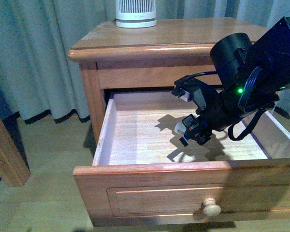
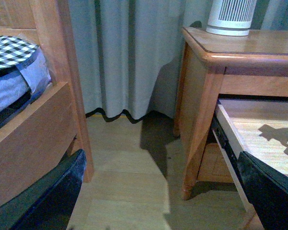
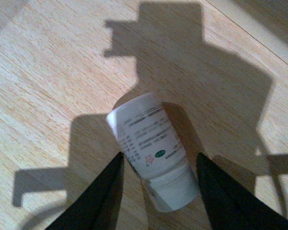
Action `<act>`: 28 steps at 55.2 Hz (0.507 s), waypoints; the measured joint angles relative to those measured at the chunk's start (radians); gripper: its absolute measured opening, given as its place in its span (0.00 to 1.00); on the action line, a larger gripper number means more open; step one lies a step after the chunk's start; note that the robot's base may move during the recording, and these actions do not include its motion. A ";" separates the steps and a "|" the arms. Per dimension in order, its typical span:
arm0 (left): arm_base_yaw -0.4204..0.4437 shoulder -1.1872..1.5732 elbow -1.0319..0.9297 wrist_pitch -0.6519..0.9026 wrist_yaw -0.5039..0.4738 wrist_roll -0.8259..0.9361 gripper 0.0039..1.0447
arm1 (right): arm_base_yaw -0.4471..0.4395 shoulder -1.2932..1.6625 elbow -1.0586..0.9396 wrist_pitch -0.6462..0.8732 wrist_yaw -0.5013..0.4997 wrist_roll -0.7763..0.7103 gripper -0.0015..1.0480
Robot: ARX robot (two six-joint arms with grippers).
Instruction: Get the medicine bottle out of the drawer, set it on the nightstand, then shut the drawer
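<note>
while the drawer (image 1: 135,145) stands pulled open, the medicine bottle (image 3: 151,148) lies on its side on the drawer floor, between the parted fingers of the right gripper (image 3: 159,157); the left gripper (image 2: 161,163), outside the drawer, is spread apart and empty.

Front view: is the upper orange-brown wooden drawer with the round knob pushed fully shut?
No, the upper orange-brown wooden drawer is pulled well out, with its pale wood floor exposed.

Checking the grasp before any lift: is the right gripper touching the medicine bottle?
Cannot tell. In the right wrist view the right gripper flanks the medicine bottle closely inside the drawer, but neither contact nor a gap shows plainly.
</note>
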 joint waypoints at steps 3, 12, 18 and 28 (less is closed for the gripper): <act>0.000 0.000 0.000 0.000 0.000 0.000 0.94 | 0.000 0.000 -0.001 0.001 0.000 0.003 0.27; 0.000 0.000 0.000 0.000 0.000 0.000 0.94 | 0.002 -0.016 -0.035 0.034 -0.003 0.030 0.26; 0.000 0.000 0.000 0.000 0.000 0.000 0.94 | 0.008 -0.060 -0.097 0.060 -0.004 0.051 0.26; 0.000 0.000 0.000 0.000 0.000 0.000 0.94 | 0.018 -0.208 -0.215 0.101 -0.012 0.103 0.26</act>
